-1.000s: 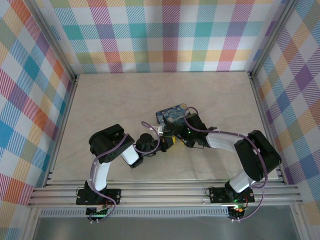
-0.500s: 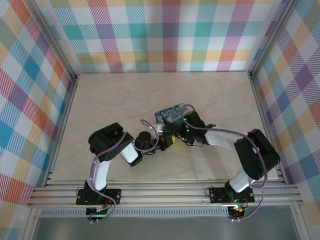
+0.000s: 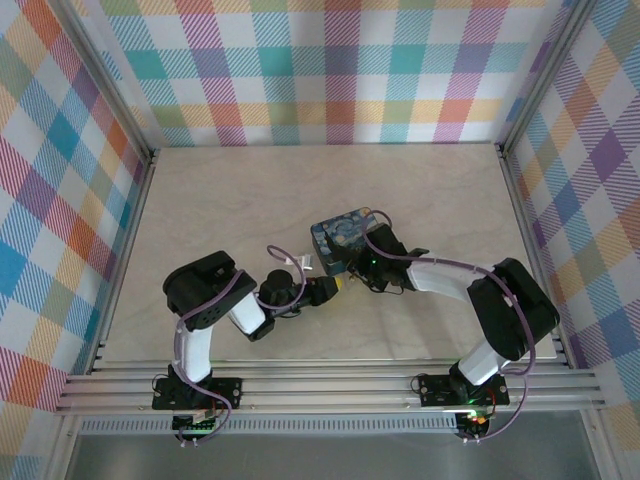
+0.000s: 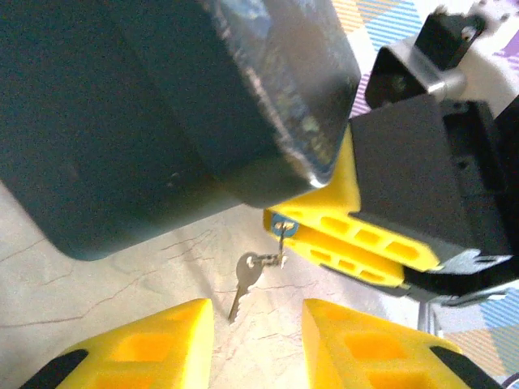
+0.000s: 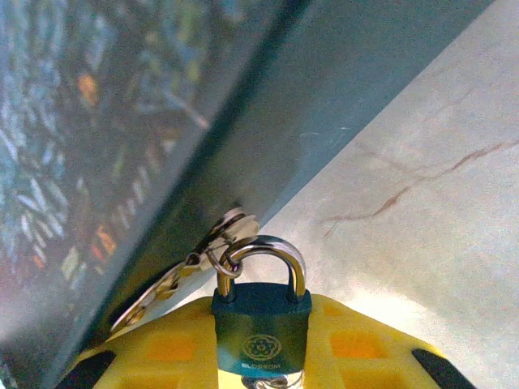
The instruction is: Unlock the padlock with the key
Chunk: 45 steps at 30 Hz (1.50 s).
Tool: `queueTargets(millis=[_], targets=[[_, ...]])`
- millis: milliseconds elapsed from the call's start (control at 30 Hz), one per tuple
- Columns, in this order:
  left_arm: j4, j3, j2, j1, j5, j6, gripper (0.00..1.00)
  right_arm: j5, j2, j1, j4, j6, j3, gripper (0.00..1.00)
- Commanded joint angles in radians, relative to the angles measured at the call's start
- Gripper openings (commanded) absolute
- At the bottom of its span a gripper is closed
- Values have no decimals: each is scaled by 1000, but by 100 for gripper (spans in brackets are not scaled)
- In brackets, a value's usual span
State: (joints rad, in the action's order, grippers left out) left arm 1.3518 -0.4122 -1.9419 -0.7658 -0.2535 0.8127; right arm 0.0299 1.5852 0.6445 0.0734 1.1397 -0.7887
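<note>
Nearest us, the left gripper [image 4: 258,320] hovers low over the pale marbled table [image 3: 230,210], its yellow fingers spread and nothing between them. Just past their tips a tiny silvery metal key [image 4: 246,279] dangles on a ring. The ring hangs at the tip of the right gripper [image 4: 284,231], which is clamped on the body of a small dark-teal padlock with a silver shackle [image 5: 261,336]. Farther on, that shackle is closed and hooked through a small metal ring beside the big dark-blue starry-night box [image 3: 342,238]. So the padlock is locked, and this looks like the key-turning step. Another key already sits in the keyhole. Next, the left fingers need a square pinch on the key in the keyhole while the right gripper holds the lock steady.
</note>
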Motion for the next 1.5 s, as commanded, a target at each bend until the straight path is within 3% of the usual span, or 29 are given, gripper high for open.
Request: queueTargets(millis=[0, 300, 800, 1233, 1467], targets=[[4, 15, 58, -15, 33, 41, 34, -17, -9, 32, 24, 75, -29, 0], [0, 33, 68, -21, 95, 72, 34, 7, 20, 64, 7, 111, -61, 0], [3, -23, 14, -33, 70, 76, 33, 38, 53, 73, -7, 123, -91, 0], [5, -56, -20, -35, 81, 60, 25, 69, 48, 73, -20, 148, -98, 0], [4, -29, -17, -36, 145, 55, 32, 67, 39, 73, -19, 149, -84, 0]])
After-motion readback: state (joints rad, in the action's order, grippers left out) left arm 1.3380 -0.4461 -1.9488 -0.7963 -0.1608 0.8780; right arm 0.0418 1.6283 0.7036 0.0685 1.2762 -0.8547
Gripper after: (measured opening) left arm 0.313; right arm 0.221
